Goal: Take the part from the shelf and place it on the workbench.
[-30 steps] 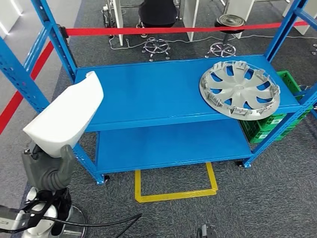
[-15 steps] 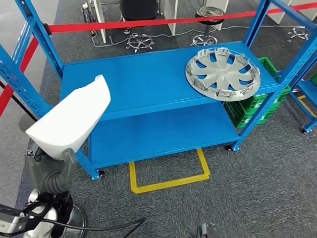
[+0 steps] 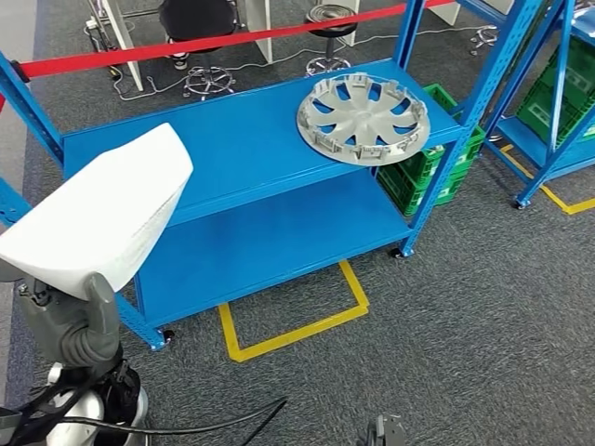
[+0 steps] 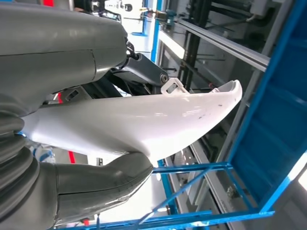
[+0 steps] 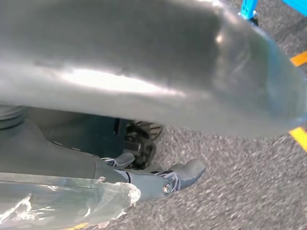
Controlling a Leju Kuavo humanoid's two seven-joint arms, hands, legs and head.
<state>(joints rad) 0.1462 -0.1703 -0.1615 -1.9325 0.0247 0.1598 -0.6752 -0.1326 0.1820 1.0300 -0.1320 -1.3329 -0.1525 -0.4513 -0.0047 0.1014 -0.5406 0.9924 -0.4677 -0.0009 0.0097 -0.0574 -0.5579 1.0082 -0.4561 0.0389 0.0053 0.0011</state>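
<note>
Blue shelf rack (image 3: 281, 149) standing on grey carpet, silver hubcap (image 3: 363, 118) lying at right end of upper shelf, green crates (image 3: 428, 177) beside right post. White moulded plastic part (image 3: 99, 223) off shelf, riding in left hand (image 3: 73, 325); thumb (image 4: 105, 184) and fingers (image 4: 72, 43) clamping its near end. Likely light, stiff, glossy-slippery; long overhang, so gripping nearer middle looks safer. Right hand (image 5: 152, 182): grip unclear, cannot tell.

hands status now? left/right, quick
Left hand: holding the white part, thumb and fingers on opposite faces in the wrist view.
Right hand: hanging over the carpet, nothing seen in it; open or closed cannot be told.
</note>
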